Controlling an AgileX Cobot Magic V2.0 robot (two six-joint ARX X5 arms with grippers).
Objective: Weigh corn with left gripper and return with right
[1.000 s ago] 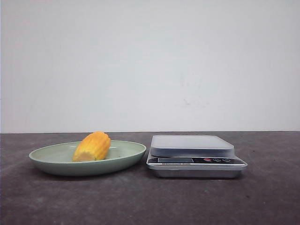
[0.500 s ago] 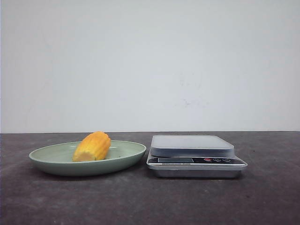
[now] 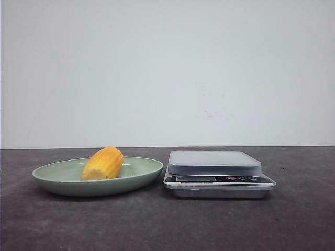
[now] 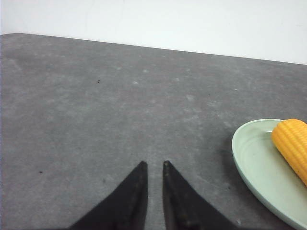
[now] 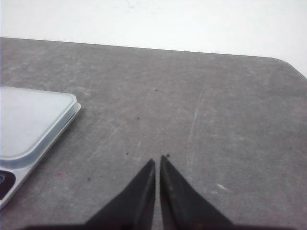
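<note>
The corn (image 3: 103,163), a stubby yellow-orange cob, lies on a pale green plate (image 3: 57,180) at the left of the dark table. It also shows in the left wrist view (image 4: 292,143), on the plate (image 4: 254,165). My left gripper (image 4: 154,164) hangs over bare table beside the plate, apart from it, its fingers nearly together with only a narrow gap and nothing between them. My right gripper (image 5: 158,159) is shut and empty over bare table beside the scale (image 5: 29,120). Neither gripper shows in the front view.
A silver digital kitchen scale (image 3: 214,163) with a flat grey platform stands just right of the plate. A white wall runs behind the table's far edge.
</note>
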